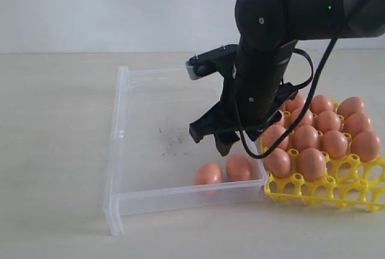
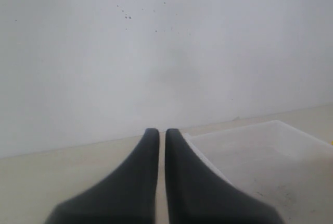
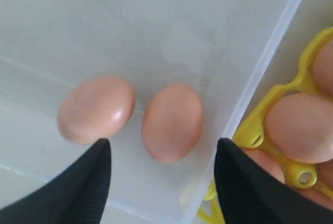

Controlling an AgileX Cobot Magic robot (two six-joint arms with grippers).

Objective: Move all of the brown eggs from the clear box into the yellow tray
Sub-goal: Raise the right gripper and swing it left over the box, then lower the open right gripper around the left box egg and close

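Brown eggs (image 3: 173, 122) seen smooth, slight sheen; clear box (image 1: 180, 198) noted as transp. plastic, specked floor; yellow tray (image 1: 328, 190), glossy plastic.

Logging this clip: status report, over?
Left gripper shut, empty. Right gripper open above two brown eggs in clear box. Yellow tray: front cups free. Box wall close beside one egg.

We see a glossy black arm (image 1: 264, 84) with a rounded joint housing and one small silver screw (image 1: 261, 20). Thin black cables (image 1: 313, 73) loop beside it. A grey-tipped bracket (image 1: 203, 66) carries screws. The right gripper (image 1: 210, 139) has matte, finely ribbed black fingers (image 3: 78, 187). The left gripper (image 2: 162, 135) has dark, smooth, tapering fingers (image 2: 135, 187).
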